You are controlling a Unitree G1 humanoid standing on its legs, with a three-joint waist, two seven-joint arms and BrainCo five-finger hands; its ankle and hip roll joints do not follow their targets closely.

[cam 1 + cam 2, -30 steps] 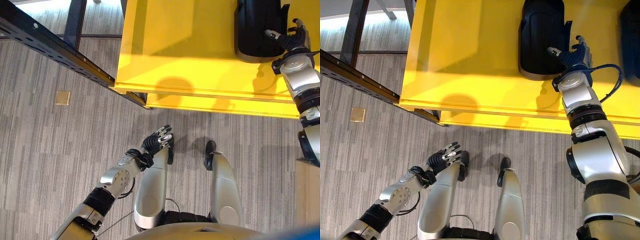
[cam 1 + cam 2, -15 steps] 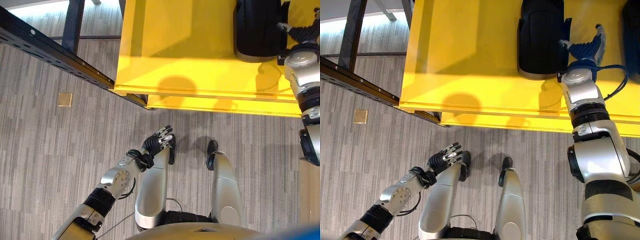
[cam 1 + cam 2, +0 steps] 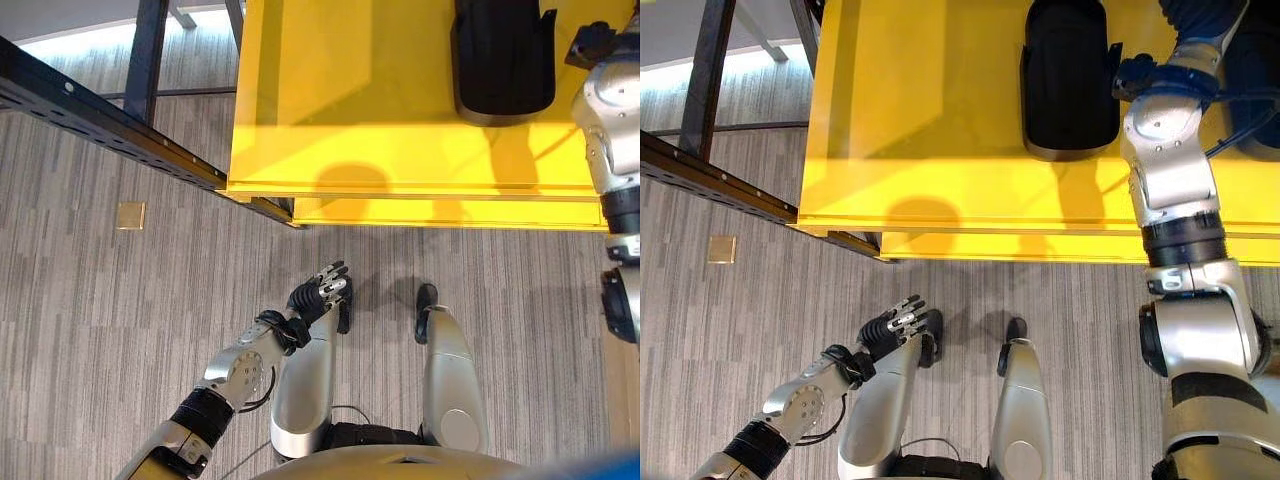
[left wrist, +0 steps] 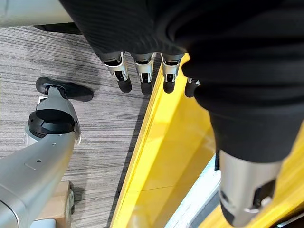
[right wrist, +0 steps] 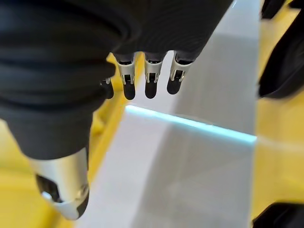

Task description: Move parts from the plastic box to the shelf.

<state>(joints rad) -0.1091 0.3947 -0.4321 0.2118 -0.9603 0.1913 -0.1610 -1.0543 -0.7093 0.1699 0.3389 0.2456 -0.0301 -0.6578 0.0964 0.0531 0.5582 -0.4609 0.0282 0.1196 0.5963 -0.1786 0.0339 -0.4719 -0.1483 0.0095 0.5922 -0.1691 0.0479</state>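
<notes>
So at that point my left hand (image 3: pixel 320 290) was just hanging low in the lower middle of the frame, fingers loose and straight, holding nothing. My guess is it was parked there because the job only needed one arm right then. Past it, across the upper half of the frame, was the yellow shelf (image 3: pixel 350 110), and one black part (image 3: pixel 1068 80) was lying on it up near the top, right of centre, flat on the surface and not touching anything else, so I'd call that one delivered. My right hand (image 5: pixel 147 78) was up above the shelf at the top right, just beside that part and clear of it, fingers hanging straight and relaxed with nothing in them; I'd judge it was there because it had let go and was on its way off. There was a second dark shape (image 3: pixel 1252 60) at the far right edge of the shelf, mostly hidden behind my arm, so I couldn't tell if it was another part. One small tan square (image 3: pixel 129 215) sat on the floor at mid left, and a dark metal frame (image 3: pixel 100 110) ran diagonally across the upper left.
</notes>
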